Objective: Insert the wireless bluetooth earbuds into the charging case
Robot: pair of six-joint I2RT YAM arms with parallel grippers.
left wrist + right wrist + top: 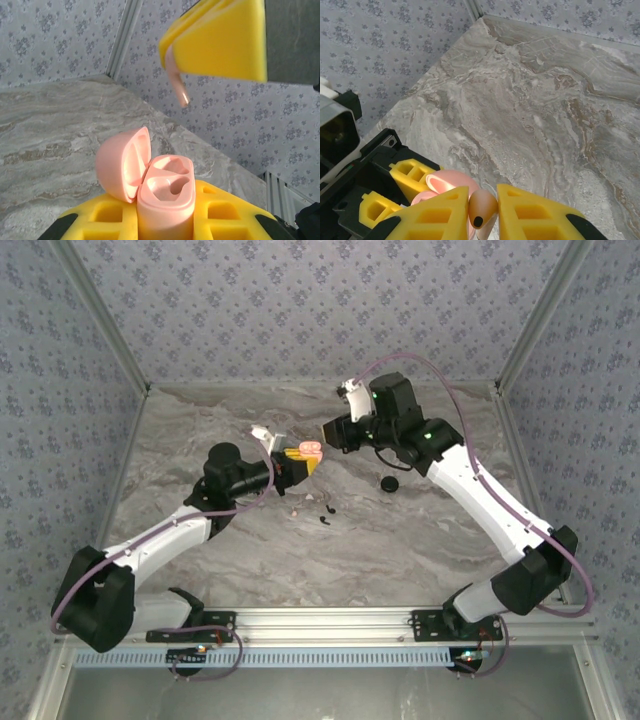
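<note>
The charging case (pixel 165 200) is pink, not black. It stands upright between my left gripper's (pixel 165 222) yellow fingers, which are shut on it. Its lid (pixel 122 165) hangs open to the left, and both sockets look empty. From the top view the case (pixel 311 450) is held above the table's middle. My right gripper (pixel 483 212) is shut on a pink earbud (pixel 482 207). The earbud's stem (pixel 177 85) points down, above the open case and apart from it. My right gripper (pixel 324 440) sits just right of the case.
On the marble table (pixel 420 540) lie a small round black puck (pixel 389 484) and two tiny black hook-like pieces (pixel 326 513), in front of both grippers. Patterned walls close in the back and sides. Both arms' bases stand on the near rail (pixel 330 620).
</note>
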